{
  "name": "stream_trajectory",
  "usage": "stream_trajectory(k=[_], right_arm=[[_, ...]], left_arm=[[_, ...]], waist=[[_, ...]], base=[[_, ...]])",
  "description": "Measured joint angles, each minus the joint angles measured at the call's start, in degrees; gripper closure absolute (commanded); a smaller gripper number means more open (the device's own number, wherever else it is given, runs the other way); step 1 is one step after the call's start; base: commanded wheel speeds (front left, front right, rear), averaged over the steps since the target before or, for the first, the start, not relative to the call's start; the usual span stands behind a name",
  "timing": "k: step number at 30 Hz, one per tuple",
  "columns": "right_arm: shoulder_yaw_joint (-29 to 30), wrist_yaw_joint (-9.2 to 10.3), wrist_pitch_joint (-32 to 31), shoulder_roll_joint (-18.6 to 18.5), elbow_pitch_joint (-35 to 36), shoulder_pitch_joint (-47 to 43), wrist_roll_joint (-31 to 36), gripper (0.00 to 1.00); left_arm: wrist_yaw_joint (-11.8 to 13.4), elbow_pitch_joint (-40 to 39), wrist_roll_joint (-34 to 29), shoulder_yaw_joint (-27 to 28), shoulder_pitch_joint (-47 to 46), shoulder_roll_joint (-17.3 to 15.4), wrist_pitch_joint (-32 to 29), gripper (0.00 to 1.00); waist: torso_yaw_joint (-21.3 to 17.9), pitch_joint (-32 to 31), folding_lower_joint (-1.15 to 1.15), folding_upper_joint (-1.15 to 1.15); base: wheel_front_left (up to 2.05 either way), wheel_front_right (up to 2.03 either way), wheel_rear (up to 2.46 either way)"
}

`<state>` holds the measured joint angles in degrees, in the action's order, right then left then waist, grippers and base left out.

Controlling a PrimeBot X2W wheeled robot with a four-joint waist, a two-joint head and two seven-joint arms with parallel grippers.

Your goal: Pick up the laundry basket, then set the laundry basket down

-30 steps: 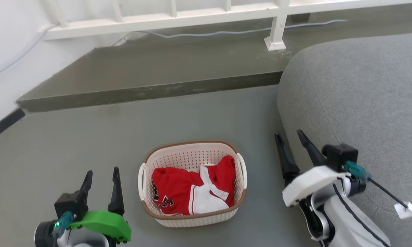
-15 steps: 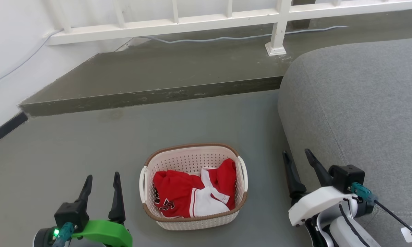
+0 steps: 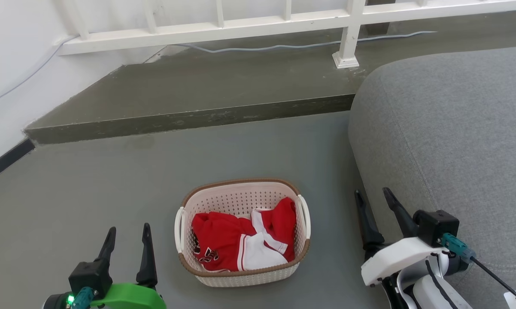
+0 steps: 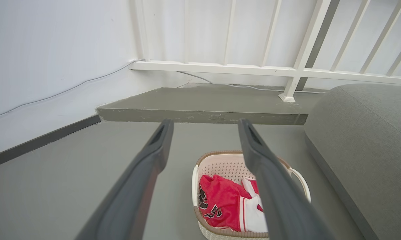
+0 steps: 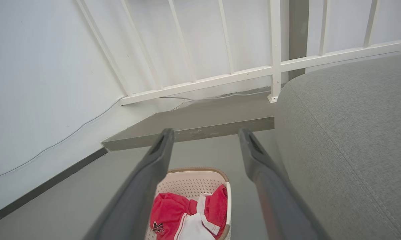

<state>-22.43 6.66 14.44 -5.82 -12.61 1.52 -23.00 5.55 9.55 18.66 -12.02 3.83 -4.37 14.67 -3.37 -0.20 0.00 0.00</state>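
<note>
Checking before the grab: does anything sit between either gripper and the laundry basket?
Nothing visible. Bare floor separates the left gripper and the right gripper from the laundry basket; the grey sofa lies on the right gripper's far side.

Head view looks steeply down at the floor; both wrist views sit low, facing the railing, sharing the laundry basket lower centre.

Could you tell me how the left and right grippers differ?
The left gripper has a green housing; the right gripper has a white one. The left sits left of the laundry basket, the right sits right of it beside the grey sofa. Both are open and empty.
</note>
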Motion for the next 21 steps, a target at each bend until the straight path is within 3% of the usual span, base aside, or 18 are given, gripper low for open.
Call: stream_trajectory(k=[18,19,21], right_arm=[[1.2,-0.01,0.0,0.5,1.2,-2.2,1.9,0.0],[1.2,-0.02,0.0,0.5,1.1,-2.2,1.9,1.0],[1.1,-0.03,0.0,0.6,0.0,-2.6,1.9,1.0]], left_arm=[[0.0,-0.8,-1.3,0.4,1.2,0.2,0.0,0.0],[0.0,-0.6,-1.3,0.4,1.2,0.3,0.0,1.0],[0.0,0.6,-1.3,0.3,1.3,0.5,0.0,1.0]], waist=[[0.0,0.2,0.0,0.0],[0.0,0.2,0.0,0.0],[0.0,0.2,0.0,0.0]], base=[[0.0,0.0,0.0],[0.0,0.0,0.0],[0.0,0.0,0.0]])
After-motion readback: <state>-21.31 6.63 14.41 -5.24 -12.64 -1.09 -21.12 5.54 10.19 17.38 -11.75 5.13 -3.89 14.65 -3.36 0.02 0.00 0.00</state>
